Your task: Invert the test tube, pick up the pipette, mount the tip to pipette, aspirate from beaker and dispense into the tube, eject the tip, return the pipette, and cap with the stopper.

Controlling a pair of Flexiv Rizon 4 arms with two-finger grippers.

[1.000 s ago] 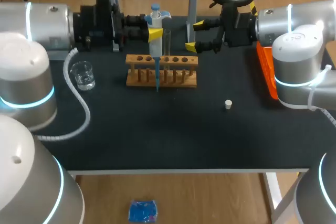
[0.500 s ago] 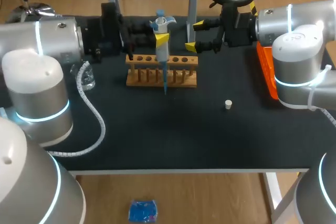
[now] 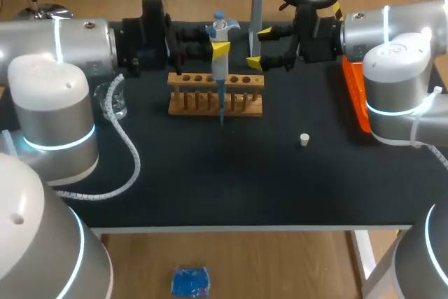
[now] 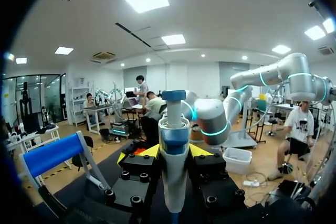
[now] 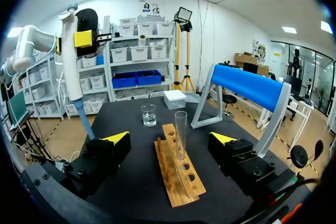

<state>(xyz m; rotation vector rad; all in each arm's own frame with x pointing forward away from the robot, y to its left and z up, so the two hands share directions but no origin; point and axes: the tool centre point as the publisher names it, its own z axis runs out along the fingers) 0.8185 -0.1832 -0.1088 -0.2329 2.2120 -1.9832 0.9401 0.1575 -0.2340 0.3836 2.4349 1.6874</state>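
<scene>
The left gripper (image 3: 219, 49) is clamped on the pipette (image 3: 220, 69) and holds it upright above the worktop (image 3: 210, 173), blue tip (image 3: 222, 108) pointing down, likely so that any liquid stays put. The test tube (image 5: 181, 129) stands in the wooden rack (image 3: 185, 97) near the back edge. The right wrist view puts the pipette off to one side of the tube, though how far is hard to judge. The right gripper (image 3: 257, 47) hovers just beside the rack with its fingers apart, holding nothing and probably kept free for the stopper (image 3: 304, 139), which lies toward the right edge. The beaker (image 3: 119, 106) sits near the left edge.
</scene>
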